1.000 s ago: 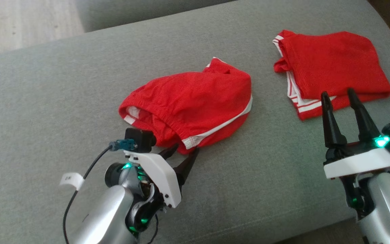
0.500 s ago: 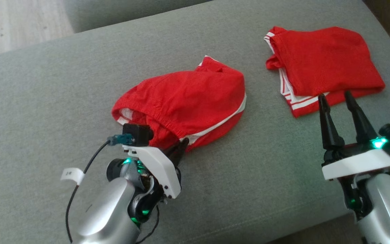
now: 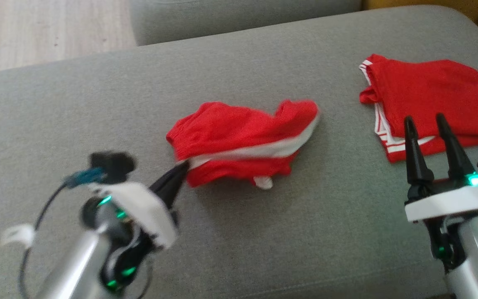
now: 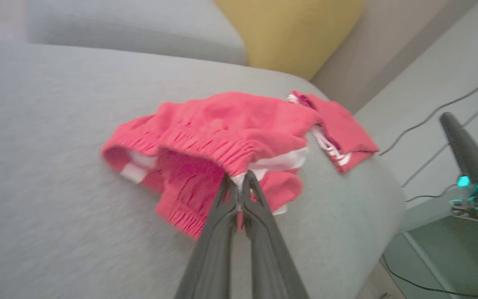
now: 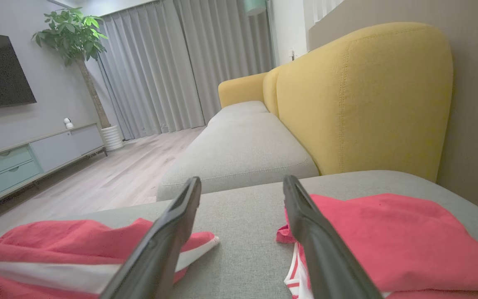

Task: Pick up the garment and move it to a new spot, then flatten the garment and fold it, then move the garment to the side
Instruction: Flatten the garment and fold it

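Red shorts, white-trimmed: crumpled at the middle of the grey sofa cushion. I have the left gripper pinched shut on their near white-banded edge. Right gripper: fingers spread, holding nothing, by the folded red garment near the cushion's right edge.

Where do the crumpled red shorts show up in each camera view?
Head view: crumpled red shorts at centre, left gripper shut on their edge.
Left wrist view: shorts at centre.
Right wrist view: shorts bottom left.
Shared landmark: folded red garment, right of them.
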